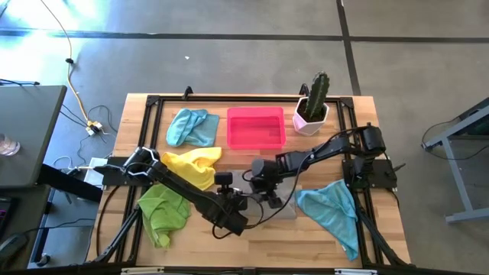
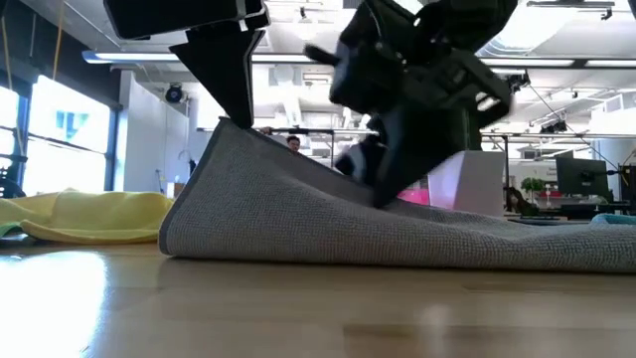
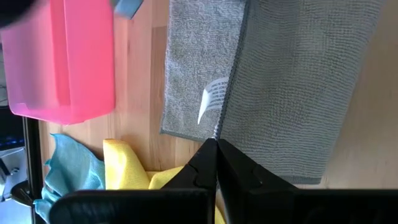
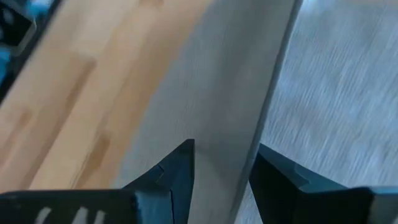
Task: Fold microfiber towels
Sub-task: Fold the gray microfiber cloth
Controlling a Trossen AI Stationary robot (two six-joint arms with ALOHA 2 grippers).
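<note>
A grey towel (image 2: 397, 224) lies near the table's middle front, mostly hidden under both arms in the high view (image 1: 286, 208). Its left part is raised like a tent and the rest lies flat on the wood. My left gripper (image 2: 229, 119) is shut on the raised left edge, which also shows in the left wrist view (image 3: 216, 146). My right gripper (image 2: 388, 189) is part open at the same towel farther right, seen also in the right wrist view (image 4: 227, 171). A yellow towel (image 1: 195, 164), a lime green towel (image 1: 162, 210) and two light blue towels (image 1: 191, 126) (image 1: 332, 210) lie crumpled around it. My left gripper pinches the grey towel's left edge (image 3: 217, 134) between its two shut fingers, coming from above. That edge is lifted off the table, and the cloth slopes down from it to the part lying flat. A white label (image 3: 211, 99) sits just beyond the fingers. My right gripper, still part open, has a raised edge or fold of the grey towel (image 4: 233, 124) between its two fingers (image 4: 180, 171), coming from above. The cloth there is lifted a little, lower than at the left gripper. The towel's right part (image 2: 556, 239) lies flat on the table.
A pink tray (image 1: 256, 127) stands at the far middle, with a potted cactus (image 1: 312, 107) to its right. A black frame (image 1: 153, 103) runs around the tabletop. Bare wood shows along the near edge (image 1: 267, 244).
</note>
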